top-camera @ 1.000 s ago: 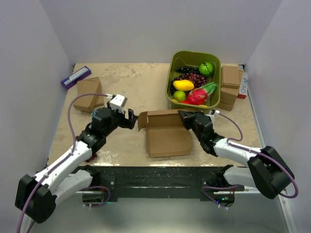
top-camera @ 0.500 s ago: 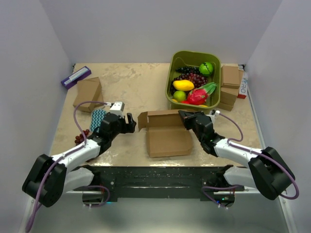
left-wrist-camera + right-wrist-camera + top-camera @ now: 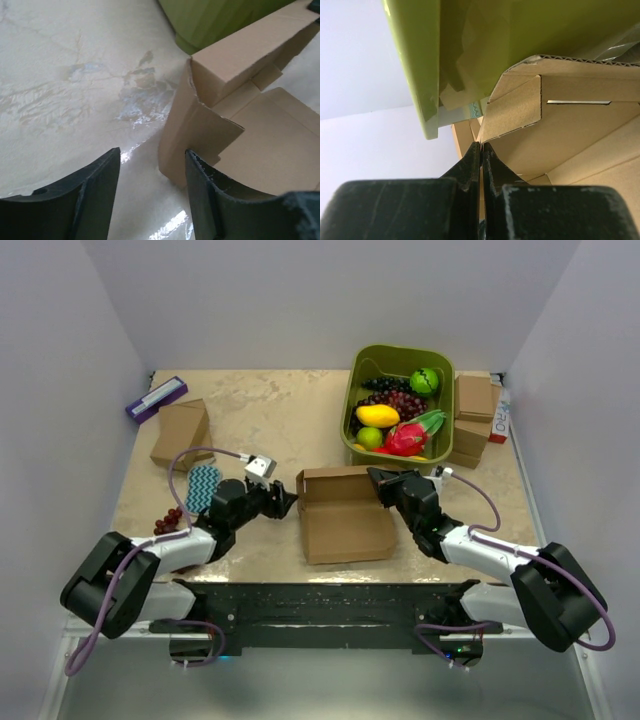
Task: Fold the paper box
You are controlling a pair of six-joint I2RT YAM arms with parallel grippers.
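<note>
Paper box [image 3: 345, 528] lying open on the table [image 3: 270, 410], just in front of the green bin [image 3: 351, 418]; left gripper [image 3: 287, 502] hovering beside its raised left flap, jaws standing partly apart, gripping nothing; right gripper [image 3: 379, 480] sitting at the box's far right corner, jaws pressing fully together
</note>
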